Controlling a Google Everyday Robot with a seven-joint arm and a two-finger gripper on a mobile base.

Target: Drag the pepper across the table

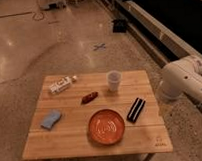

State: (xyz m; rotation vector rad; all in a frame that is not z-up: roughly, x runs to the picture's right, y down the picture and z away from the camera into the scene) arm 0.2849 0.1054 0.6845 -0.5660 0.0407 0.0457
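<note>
**Desk:** Where is the pepper sitting?

**Operator:** I see the pepper point(89, 97) lying flat on the table point(66, 142), a little past the middle toward the far edge. It is dark, glossy and slanted, with its right end raised toward the cup point(113, 80). It touches nothing. The cup stands upright near it, beyond and to the right. The round orange-red plate point(106, 127) sits on the near side of the pepper, apart from it.

**Desk:** And the gripper?

**Operator:** The gripper is outside my camera view, so I cannot tell how far it is open or whether it has hold of anything. All I get is the white arm point(182, 82), a bulky jointed section beside the table's right edge, off the wooden top.

**Desk:** Anything else on the planks?

**Operator:** A black bar point(136, 110) lies at a slant just beside the plate, between it and the right edge. A blue cloth point(51, 119) lies near the left edge. A white bottle point(62, 85) lies on its side toward the far left corner, well apart from the pepper.
</note>
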